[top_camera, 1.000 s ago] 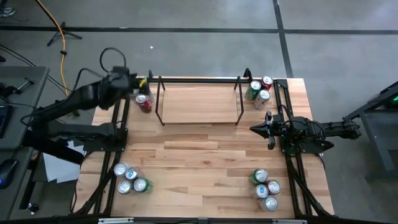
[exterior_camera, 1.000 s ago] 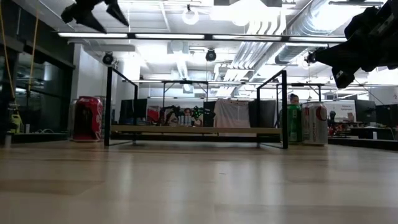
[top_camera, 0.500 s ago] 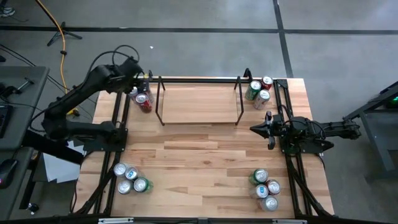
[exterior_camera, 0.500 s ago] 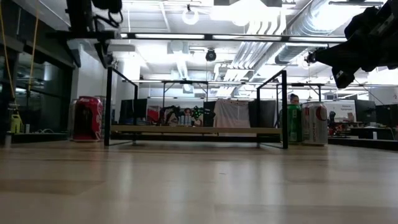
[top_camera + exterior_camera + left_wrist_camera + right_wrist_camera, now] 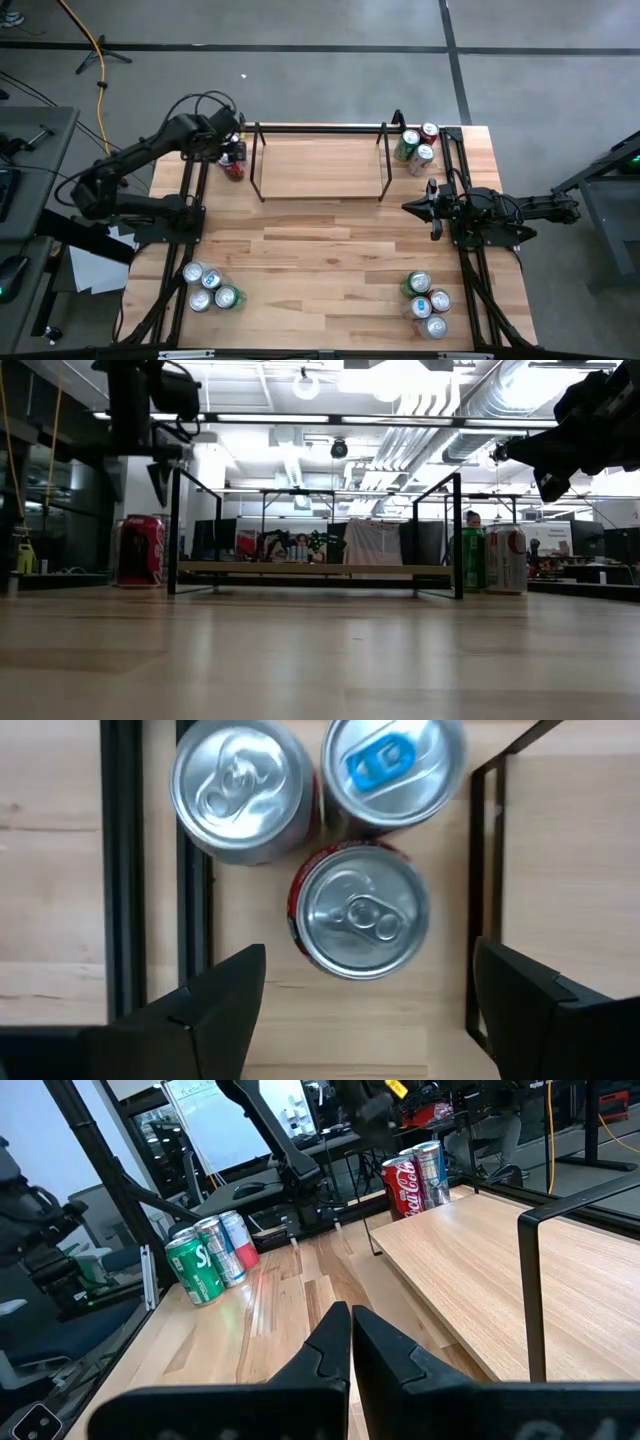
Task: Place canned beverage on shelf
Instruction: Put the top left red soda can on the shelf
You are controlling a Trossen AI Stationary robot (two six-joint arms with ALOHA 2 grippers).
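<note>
Three cans [image 5: 231, 162] stand upright in the table's far left corner, just left of the shelf [image 5: 320, 172], a black rod rack with a wood base. From above they show as a red-walled can [image 5: 362, 910], a silver-topped can [image 5: 245, 785] and a can with a blue tab [image 5: 392, 765]. My left gripper [image 5: 370, 1005] hangs open above them, pointing down, with its fingers [image 5: 215, 1000] wide on either side of the red-walled can and clear of it. In the low view it [image 5: 158, 475] is above the red can [image 5: 140, 550]. My right gripper [image 5: 430, 207] waits shut at the right edge.
Other can clusters stand at the far right [image 5: 416, 146], near left [image 5: 208, 287] and near right [image 5: 427, 297]. The table's black frame rails [image 5: 120, 870] run close beside the far left cans. The shelf's end rods [image 5: 485, 890] stand on their other side.
My left gripper has swung toward the far left cans and come down over them. It has tipped from pointing outward to pointing nearly straight down. It stays open. The cans have not moved.
</note>
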